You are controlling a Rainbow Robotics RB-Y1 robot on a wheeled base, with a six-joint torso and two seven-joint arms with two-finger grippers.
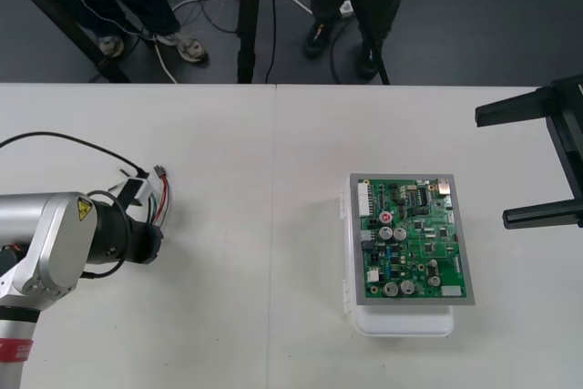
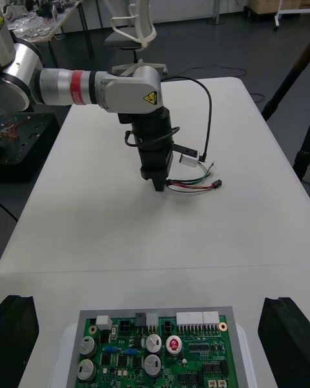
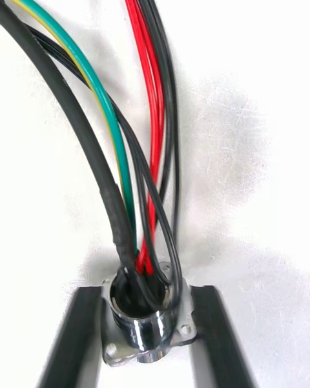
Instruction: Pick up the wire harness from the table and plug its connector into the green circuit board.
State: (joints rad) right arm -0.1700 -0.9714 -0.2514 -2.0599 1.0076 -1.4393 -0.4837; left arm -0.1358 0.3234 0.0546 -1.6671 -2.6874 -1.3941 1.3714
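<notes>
The wire harness (image 1: 162, 196) lies on the table at the left, its red, black and green wires (image 3: 139, 136) spreading away from my left gripper (image 1: 148, 218). That gripper points down at the table and is shut on the round metal socket (image 3: 145, 323), with a black finger (image 3: 71, 336) on each side of the flange. The small black plug (image 2: 216, 183) rests on the table at the wires' far end. The green circuit board (image 1: 412, 239) sits on its white base (image 1: 401, 321) right of centre. My right gripper (image 1: 492, 168) hangs open beyond the board's right side, holding nothing.
A seam (image 1: 273, 225) between two table halves runs between harness and board. A black cable (image 1: 64, 141) loops off my left arm's wrist. Dark floor with stand legs lies past the far edge.
</notes>
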